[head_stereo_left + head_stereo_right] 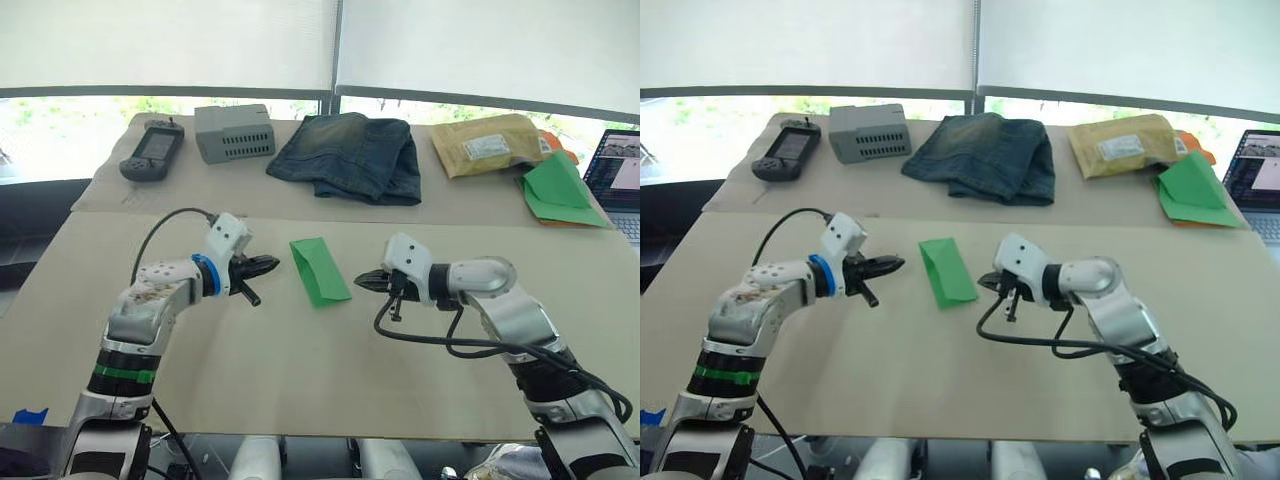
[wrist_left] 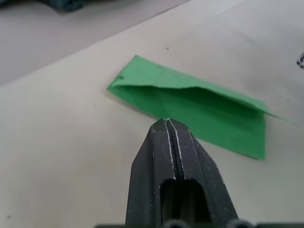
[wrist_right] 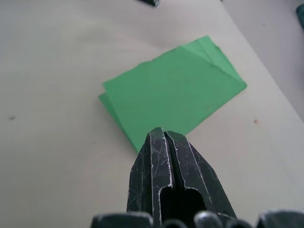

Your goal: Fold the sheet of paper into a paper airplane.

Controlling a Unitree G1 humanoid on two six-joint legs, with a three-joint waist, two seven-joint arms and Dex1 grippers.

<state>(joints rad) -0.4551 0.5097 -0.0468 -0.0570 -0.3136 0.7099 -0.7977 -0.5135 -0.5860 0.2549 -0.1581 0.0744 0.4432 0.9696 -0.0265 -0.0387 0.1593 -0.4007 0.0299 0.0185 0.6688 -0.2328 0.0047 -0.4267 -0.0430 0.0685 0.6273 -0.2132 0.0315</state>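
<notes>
The sheet of paper [image 1: 320,270] is bright green and lies folded into a narrow strip with one slanted end, flat on the tan table between my arms. Up close, the left wrist view shows the folded paper [image 2: 199,109] with a raised top layer, and the right wrist view shows the paper [image 3: 171,90] with its layered edges. My left gripper [image 1: 268,265] hovers just left of it, shut and empty. From the other side my right gripper [image 1: 364,281] points at it, also shut on nothing. Neither touches the paper.
Along the back stand a black handheld device [image 1: 151,152], a grey box [image 1: 234,132], folded jeans [image 1: 352,155] and a yellow padded envelope [image 1: 488,143]. A larger green paper heap over an orange sheet [image 1: 556,190] and a laptop [image 1: 616,172] sit far right.
</notes>
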